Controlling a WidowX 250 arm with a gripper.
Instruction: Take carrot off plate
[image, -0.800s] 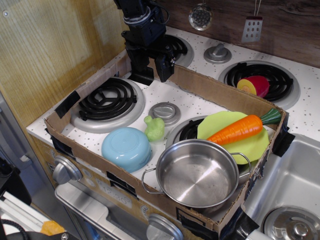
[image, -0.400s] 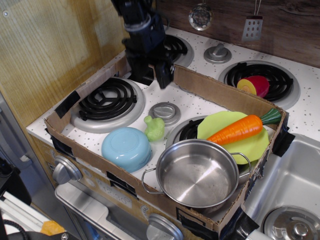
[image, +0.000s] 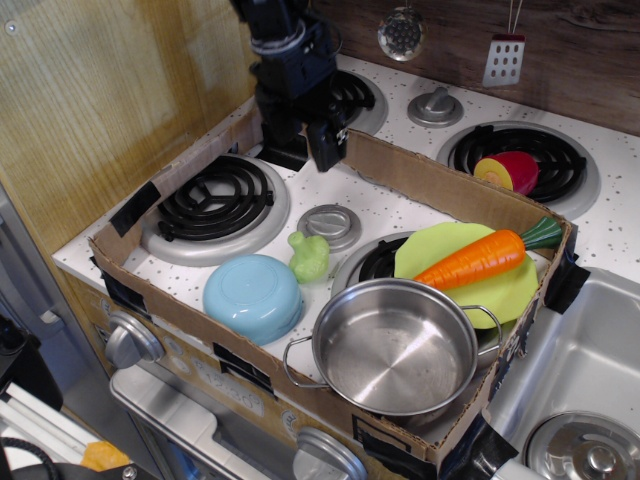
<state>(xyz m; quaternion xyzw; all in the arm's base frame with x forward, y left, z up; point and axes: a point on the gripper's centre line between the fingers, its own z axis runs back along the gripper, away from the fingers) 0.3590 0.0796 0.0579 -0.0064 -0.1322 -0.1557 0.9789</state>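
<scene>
1. My claw (image: 303, 140) sits at the far-left corner of the cardboard tray (image: 170, 190), above the back wall, w/ nothing between the fingers. They look parted, empty gap btwn them, so I read it as spread and ready, not pinching anything.

2. The carrot (image: 472, 258) lies diagonally across the plate (image: 500, 295), green stem end toward the right rear corner of the tray, tip pointing to the middle. It rests flat on the plate, so the long side is up and offers itself for a grab across the width.

3. Plate sits on the front-right burner, tucked into the tray's right corner; its front edge is just behind the steel pot (image: 400, 345). That leaves little room in front, so I'd judge approach from above is the sensible way in.

4. Claw and carrot are well apart, roughly opposite ends of the tray. Task not begun as far as I can tell: carrot on plate.

5. Other stuff btwn: blue bowl (image: 252, 296) upturned, lumpy green toy (image: 309, 256) just beside it, red-yellow toy (image: 508, 171) outside the tray on the rear burner. None block a path over the top.

6. Risk, imo: glossy tapered body may slip; plate may shift when carrot is lifted.
</scene>
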